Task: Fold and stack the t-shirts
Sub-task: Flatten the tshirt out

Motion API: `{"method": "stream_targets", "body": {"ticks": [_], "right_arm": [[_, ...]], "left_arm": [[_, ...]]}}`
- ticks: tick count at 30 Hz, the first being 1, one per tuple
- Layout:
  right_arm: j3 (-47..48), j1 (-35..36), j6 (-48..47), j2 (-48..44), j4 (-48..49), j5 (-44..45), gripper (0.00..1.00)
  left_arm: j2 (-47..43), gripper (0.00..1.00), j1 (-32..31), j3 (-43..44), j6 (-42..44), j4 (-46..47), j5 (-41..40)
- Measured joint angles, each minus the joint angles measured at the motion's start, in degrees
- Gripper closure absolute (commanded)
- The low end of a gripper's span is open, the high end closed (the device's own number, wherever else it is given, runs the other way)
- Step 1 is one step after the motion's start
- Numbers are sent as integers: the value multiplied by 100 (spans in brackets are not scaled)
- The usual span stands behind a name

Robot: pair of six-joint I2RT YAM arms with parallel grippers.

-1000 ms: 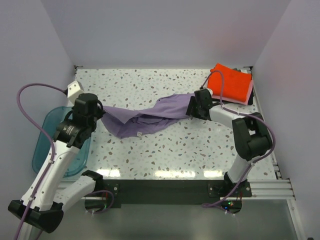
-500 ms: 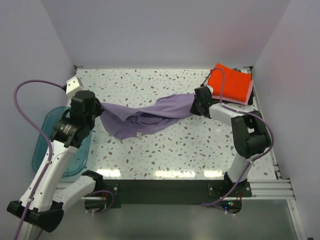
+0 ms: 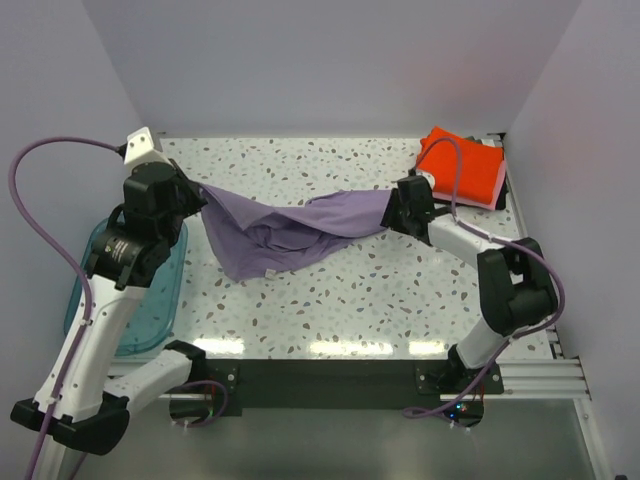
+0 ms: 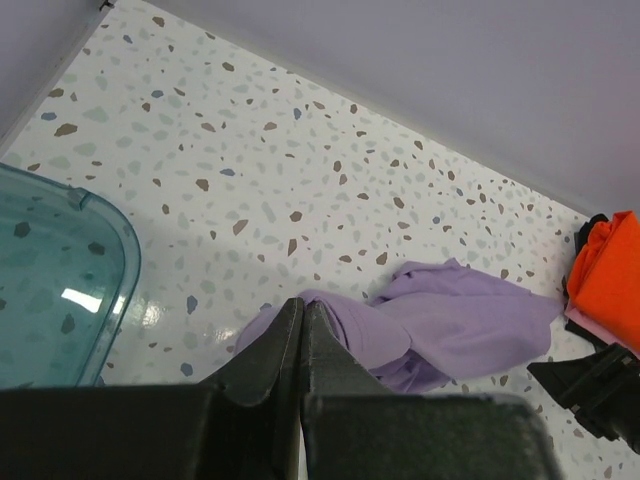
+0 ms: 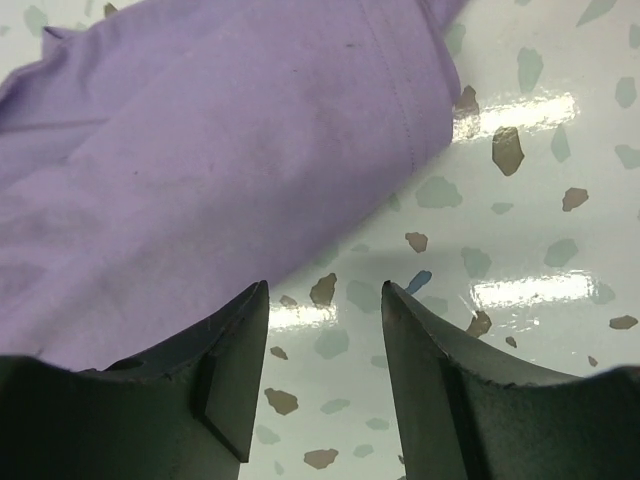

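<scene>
Open terrazzo table (image 3: 400, 300) lies between the near edge and the lavender t-shirt (image 3: 290, 228) at mid-table. The left gripper (image 4: 302, 306) is clenched on the shirt's left corner, held off the table beside the teal tub (image 4: 60, 250). The right gripper (image 5: 325, 292) is released, jaws apart at the shirt's right hem. In the far right corner, the orange-red t-shirt (image 3: 460, 165) lies on a pink t-shirt (image 3: 498, 188).

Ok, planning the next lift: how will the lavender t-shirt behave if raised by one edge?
Probably very floppy: pinched by the shut left gripper, the lavender t-shirt sags and bunches onto the table. Likely light, as one small pinch carries that end. It may slide easily on that glossy surface, since the open right gripper holds nothing.
</scene>
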Motion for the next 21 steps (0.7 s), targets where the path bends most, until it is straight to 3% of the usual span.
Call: {"method": "stream_targets", "body": {"ticks": [8,15,18,19,21], "right_arm": [[11,0,-2,713,168,-118,39],[157,0,133,994,678,-184,45],[155,0,223,1075,872,-229,66],[157,0,251,1121,942,-243,82],[166,2,328,1180,1010,-254,92]], "left_arm": [[240,100,0,289,201,4,103],[317,100,0,361,245,0,122],[348,100,0,402,321,-2,120],[358,100,0,420,337,0,122],[387,100,0,466,367,-2,120]]}}
